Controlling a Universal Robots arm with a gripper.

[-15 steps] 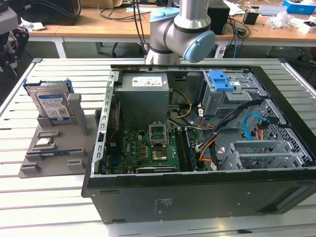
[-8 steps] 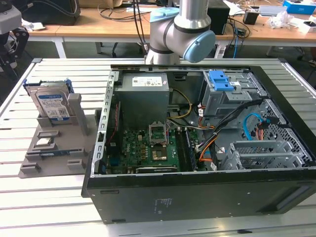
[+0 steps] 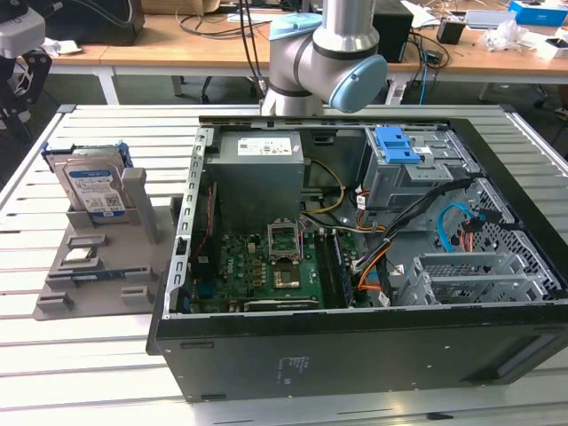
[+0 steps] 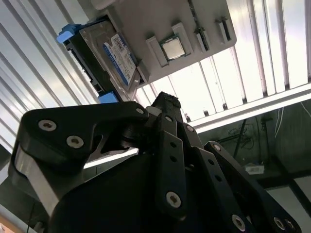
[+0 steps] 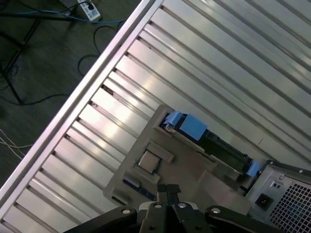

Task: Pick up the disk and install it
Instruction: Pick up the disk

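Second wrist view shows the black tool point(image 4: 165, 101) clenched on nothing, fingertips together. Beyond them and well apart, the disk point(image 4: 114, 53), a flat silver metal hard drive in a blue plastic frame, stands on edge in a grey plastic holder point(image 4: 204, 24) on the slatted metal counter point(image 4: 272, 48). It is probably stiff, dense and shock-sensitive. Gripping across its flat faces near the exposed upper edge looks best.

Black computer case point(image 3: 355, 355) on slatted metal tabletop point(image 3: 89, 364)
A square silver chip point(image 4: 172, 48) is seated in a grey plastic tray point(image 4: 146, 19).

Arm point(image 3: 328, 53) held high, jaws together (nothing gripped)
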